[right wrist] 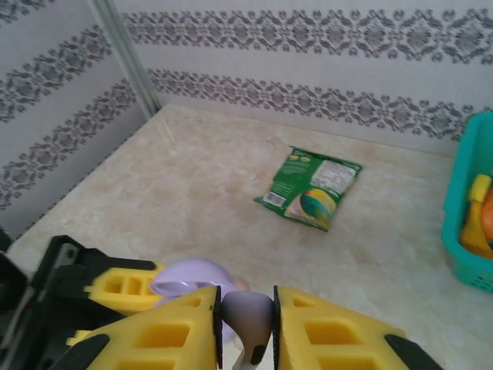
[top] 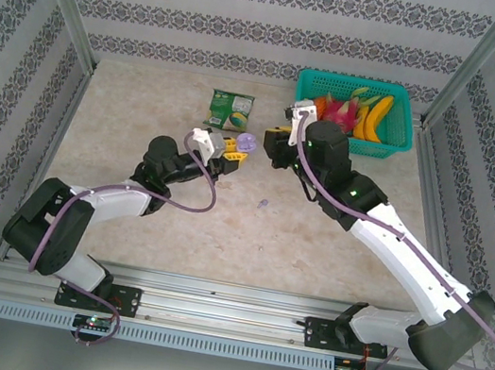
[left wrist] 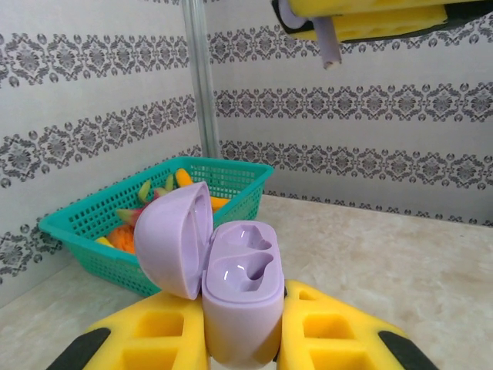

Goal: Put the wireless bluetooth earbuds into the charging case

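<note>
Right claw (right wrist: 246, 310) pinches one lilac earbud (right wrist: 251, 314), stem pointing down; left claw (left wrist: 243, 320) clamps one open case (left wrist: 240, 289), its two sockets (left wrist: 245, 258) facing up.

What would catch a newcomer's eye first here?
The open lilac charging case, lid flipped back and both wells empty, clamped in the left gripper at mid-table. Close by, the right gripper pinches a lilac earbud. The teal fruit basket sits at the far right corner.
</note>
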